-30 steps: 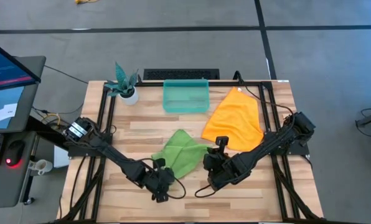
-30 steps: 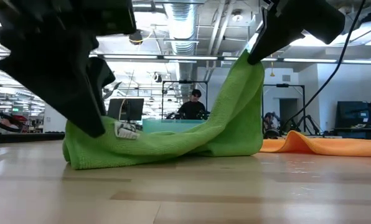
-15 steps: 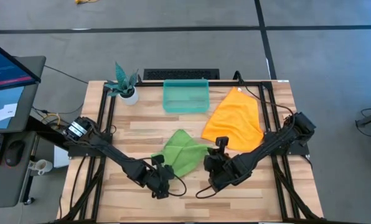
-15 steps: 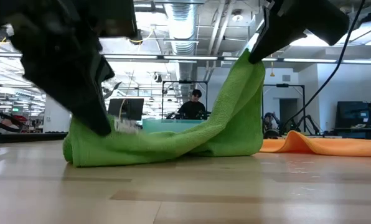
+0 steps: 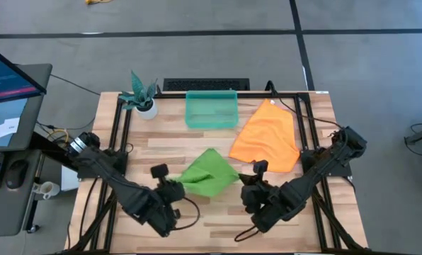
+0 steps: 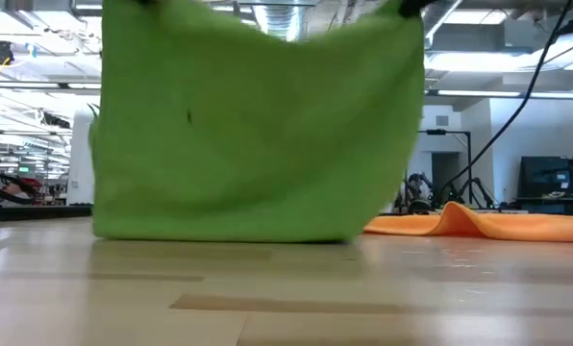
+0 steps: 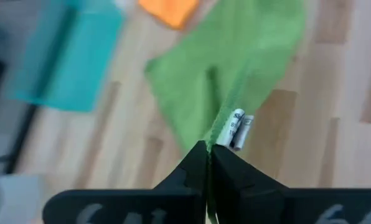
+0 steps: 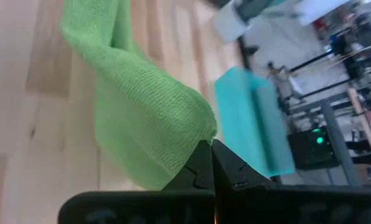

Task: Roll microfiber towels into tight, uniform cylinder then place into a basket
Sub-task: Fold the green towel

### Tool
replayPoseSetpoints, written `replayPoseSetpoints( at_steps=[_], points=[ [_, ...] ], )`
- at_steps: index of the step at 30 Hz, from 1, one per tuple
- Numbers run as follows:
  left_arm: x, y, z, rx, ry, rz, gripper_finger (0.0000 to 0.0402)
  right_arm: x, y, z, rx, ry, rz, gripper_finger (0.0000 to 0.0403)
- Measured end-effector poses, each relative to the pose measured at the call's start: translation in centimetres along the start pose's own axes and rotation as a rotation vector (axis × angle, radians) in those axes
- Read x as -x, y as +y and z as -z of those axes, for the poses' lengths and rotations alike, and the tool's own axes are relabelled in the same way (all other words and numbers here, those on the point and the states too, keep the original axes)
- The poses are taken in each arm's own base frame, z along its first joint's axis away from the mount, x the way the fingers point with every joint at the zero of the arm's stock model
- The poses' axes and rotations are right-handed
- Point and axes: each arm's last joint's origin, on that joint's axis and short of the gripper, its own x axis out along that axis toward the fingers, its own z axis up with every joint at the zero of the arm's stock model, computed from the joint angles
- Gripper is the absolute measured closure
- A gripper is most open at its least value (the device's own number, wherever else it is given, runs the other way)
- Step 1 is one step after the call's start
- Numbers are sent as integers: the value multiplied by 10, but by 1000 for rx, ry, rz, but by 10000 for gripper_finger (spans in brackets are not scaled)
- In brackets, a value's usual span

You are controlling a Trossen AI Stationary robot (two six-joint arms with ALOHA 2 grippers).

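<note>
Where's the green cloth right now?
In the high view the green towel hangs mid-table between the left gripper and right gripper, each pinching a corner, beside the orange towel.

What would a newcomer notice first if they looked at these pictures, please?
Most striking is the lime green towel, lifted off the table's near middle and hanging like a curtain across the low view. The left gripper and right gripper each pinch a corner of it, fingers shut. Behind it the orange towel lies spread at the right, and the teal basket sits at the far edge.
</note>
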Motion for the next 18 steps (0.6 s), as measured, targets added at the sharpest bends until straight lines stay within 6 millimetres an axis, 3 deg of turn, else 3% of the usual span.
replayPoseSetpoints(
  at_steps=[5,13,18],
  points=[
    [22,19,-4,45,-11,-70,401,13,-15,0,-83,-69,79,400],
    [26,39,-12,71,-71,-102,401,23,-41,-1,-198,-175,261,400],
    [33,64,-19,91,-106,-110,401,25,-50,0,-233,-186,291,400]
  ],
)
